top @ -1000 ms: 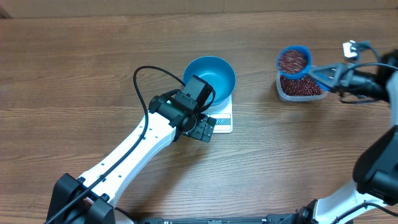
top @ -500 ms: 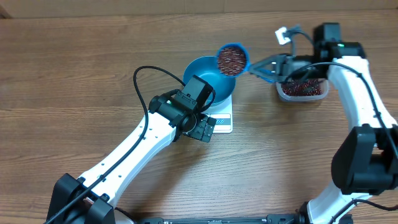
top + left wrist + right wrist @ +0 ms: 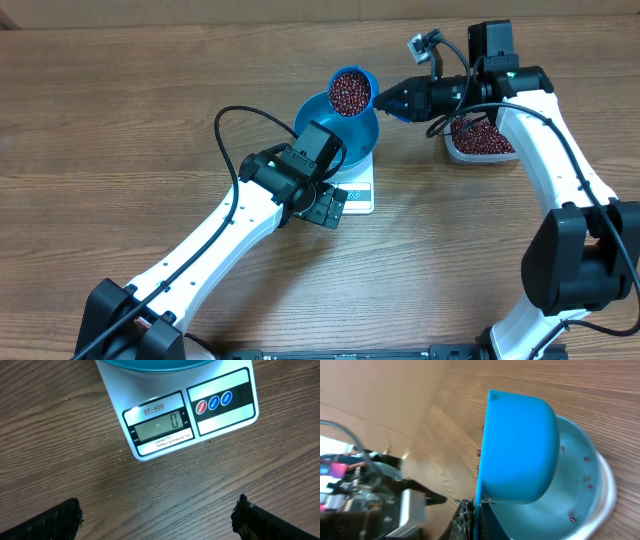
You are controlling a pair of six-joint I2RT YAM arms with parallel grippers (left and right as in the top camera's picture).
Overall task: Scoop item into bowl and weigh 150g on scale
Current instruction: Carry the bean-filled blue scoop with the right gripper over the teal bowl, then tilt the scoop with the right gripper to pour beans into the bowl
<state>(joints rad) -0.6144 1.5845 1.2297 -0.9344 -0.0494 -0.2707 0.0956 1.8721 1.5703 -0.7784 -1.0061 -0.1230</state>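
Nearest, left gripper (image 3: 327, 207) wide open, empty, above table beside one white scale (image 3: 165, 420) reading 0. One blue bowl (image 3: 368, 135) sits on scale, few loose beans (image 3: 586, 459) inside. Beyond, right gripper (image 3: 398, 101) clamped on one blue scoop (image 3: 520, 445), bean-filled, over bowl's far rim. One clear tub (image 3: 452, 150) farther right, holding beans.

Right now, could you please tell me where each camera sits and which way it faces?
Overhead: above the table, facing down on left claw, right claw, bowl on scale.
Left wrist: faces down at the scale's display; its open fingertips show.
Right wrist: looks along the scoop above the bowl; claw grips it.
Shared: all show the bowl.
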